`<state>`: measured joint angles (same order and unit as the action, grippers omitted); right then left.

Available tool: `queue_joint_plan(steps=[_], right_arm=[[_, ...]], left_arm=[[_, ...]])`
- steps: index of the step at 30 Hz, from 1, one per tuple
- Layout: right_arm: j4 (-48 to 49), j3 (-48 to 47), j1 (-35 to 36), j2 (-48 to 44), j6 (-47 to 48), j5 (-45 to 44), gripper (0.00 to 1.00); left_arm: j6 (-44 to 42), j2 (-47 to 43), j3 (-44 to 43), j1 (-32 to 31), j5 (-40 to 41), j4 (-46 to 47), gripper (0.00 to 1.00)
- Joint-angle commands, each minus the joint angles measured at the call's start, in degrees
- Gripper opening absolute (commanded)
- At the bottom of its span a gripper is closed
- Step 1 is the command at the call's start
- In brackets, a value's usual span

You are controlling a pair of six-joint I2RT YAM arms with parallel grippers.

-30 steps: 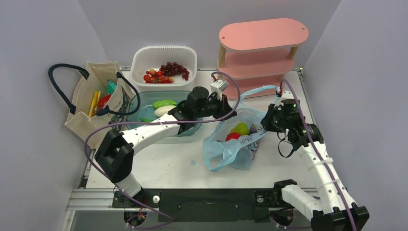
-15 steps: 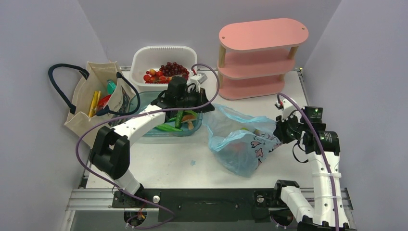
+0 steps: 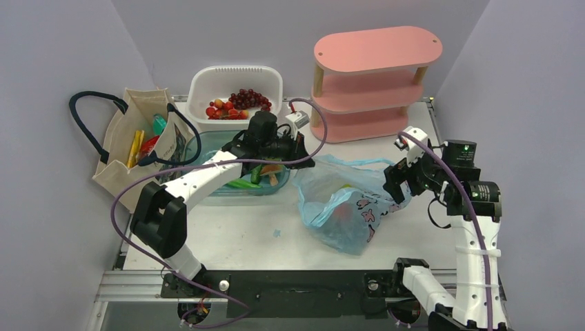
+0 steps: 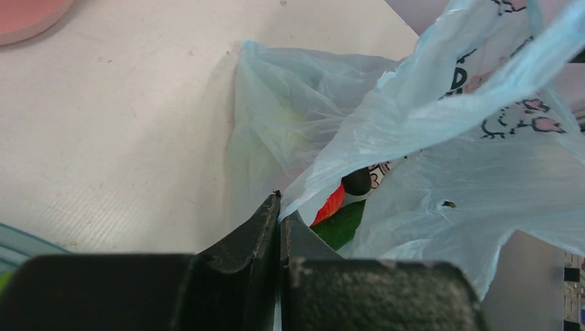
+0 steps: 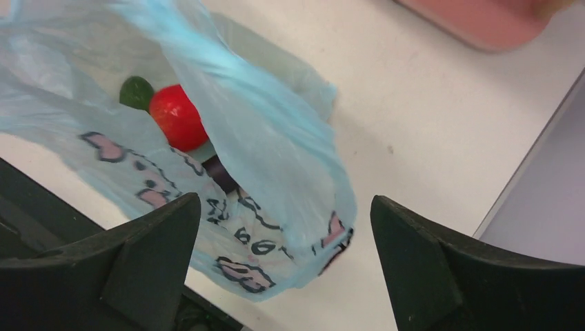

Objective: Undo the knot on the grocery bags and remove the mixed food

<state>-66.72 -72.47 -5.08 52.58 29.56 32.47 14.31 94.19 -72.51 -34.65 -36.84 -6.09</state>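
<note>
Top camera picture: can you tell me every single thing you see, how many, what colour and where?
blue plastic bag: one, light blue with pink print, table's middle-right
red fruit: one, red, inside that bag
canvas tote: one, beige with navy handles, left edge
snack packets: about three, yellow, red and teal, inside the tote
basket: one, white, at the back
grape bunch: one, dark red, in the basket
tub: one, clear teal, in front of the basket, holding green vegetables
shelf: one, pink, back right
table: one, white, under everything
left fingers: two, black, shut, pinching the bag's edge
right fingers: two, black, open, above the bag
</note>
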Motion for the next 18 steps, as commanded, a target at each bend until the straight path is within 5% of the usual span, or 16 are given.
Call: queue_joint_plan(steps=[1,8,10,17,18], right_arm=[[7.6,-2.5,8.4,-2.0,1.3,0.4,0.90],[16.1,-2.2,20.8,1.6,2.2,-10.8,0.86],[17.6,-3.5,20.9,4.5,2.3,-12.5,0.75],[22.2,-5.0,17.7,13.6,0.7,-11.8,0.02],[22.3,-4.8,16.6,15.4,-0.3,-11.2,0.00]], left_arm=[[-1.6,-1.3,-4.2,-0.8,-2.2,-0.1,0.00],[-2.7,-0.9,-5.7,-2.0,-4.7,0.8,0.00],[-3.5,-1.5,-5.3,-2.1,-5.9,1.7,0.00],[-7.9,-4.8,-3.7,-2.8,-12.2,4.3,0.00],[-8.2,-5.1,-3.7,-2.9,-13.0,5.0,0.00]])
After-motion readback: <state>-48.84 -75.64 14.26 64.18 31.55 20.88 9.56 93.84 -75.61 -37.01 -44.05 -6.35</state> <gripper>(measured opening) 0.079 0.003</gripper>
